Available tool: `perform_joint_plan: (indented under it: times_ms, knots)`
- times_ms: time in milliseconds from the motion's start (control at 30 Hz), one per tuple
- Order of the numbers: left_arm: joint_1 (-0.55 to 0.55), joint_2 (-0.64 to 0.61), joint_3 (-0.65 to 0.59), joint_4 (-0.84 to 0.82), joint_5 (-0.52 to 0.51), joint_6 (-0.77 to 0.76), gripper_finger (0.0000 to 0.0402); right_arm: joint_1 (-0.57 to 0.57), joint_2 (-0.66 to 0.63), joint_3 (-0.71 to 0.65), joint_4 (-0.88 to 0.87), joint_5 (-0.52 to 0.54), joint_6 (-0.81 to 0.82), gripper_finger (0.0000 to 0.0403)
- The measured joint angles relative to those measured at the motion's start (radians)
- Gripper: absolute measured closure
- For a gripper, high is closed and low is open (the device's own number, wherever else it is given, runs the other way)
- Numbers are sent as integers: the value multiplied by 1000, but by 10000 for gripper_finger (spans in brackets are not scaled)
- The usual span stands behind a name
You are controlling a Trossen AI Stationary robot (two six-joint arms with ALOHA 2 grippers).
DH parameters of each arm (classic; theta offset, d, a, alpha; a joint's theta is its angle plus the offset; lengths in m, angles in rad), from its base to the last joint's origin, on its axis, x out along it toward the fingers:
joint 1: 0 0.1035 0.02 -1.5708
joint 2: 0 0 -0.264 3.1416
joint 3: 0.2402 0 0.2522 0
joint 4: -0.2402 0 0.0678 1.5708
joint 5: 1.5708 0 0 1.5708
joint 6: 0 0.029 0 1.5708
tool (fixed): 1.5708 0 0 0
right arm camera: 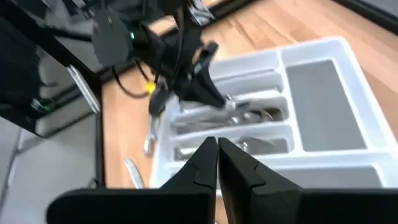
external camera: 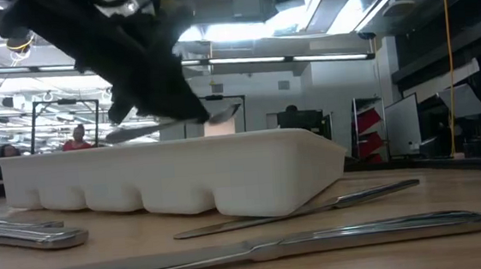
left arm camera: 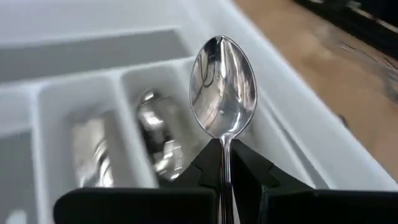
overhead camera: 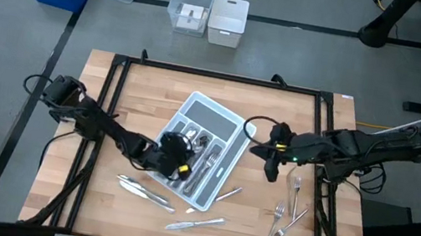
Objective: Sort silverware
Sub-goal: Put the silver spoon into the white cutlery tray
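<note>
Bench (overhead camera: pixel 109 119): light wooden top inside a black frame, carrying the tray and the loose silverware.
Tray (overhead camera: pixel 230 126): light grey, compartmented, lying at a slant near the bench's middle; several pieces already lie in its long slots.
Left arm: reaches from the left edge to the tray's near-left corner.
Left tool (overhead camera: pixel 178 148): over the tray, its fingers pressed on the handle of a spoon (left arm camera: pixel 222 87); the bowl stands up above the compartments with the handle pinched between the two dark tips.
Right arm: comes in from the right edge, ending beside the tray's right side.
Right tool (right arm camera: pixel 217 163): above the bench just off the tray's right rim, fingers pressed together with nothing between them, as far as the wrist view shows.
Forks (overhead camera: pixel 293 201): a loose group on the bench's right part, below the right tool, well clear of the tray.
Knives (overhead camera: pixel 144 191): a few lying flat in front of the tray on the near-left part of the bench.
Other pieces (overhead camera: pixel 195 223): two more slim pieces near the tray's near corner; their kind is hard to tell.
</note>
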Motion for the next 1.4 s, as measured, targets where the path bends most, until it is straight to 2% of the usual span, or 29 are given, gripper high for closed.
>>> perform_joint_plan:
  times_ms: [200, 567, 733, 1067, 1400]
  knots:
    - [25, 0, 0, -68, 36, -231, 386, 0, 0, 0, -51, 1, 0, 386]
    - [15, 9, 0, -31, 82, -419, 386, 0, 0, 0, -55, 34, -51, 386]
    - [16, 60, 0, 16, 90, -433, 386, 0, 0, 0, -59, 52, -56, 386]
    - [41, 129, 0, 8, 90, -425, 386, 0, 0, 0, -85, 51, -56, 386]
    - [57, 139, 0, 12, 90, -375, 386, 0, 1, 0, -85, 51, -56, 386]
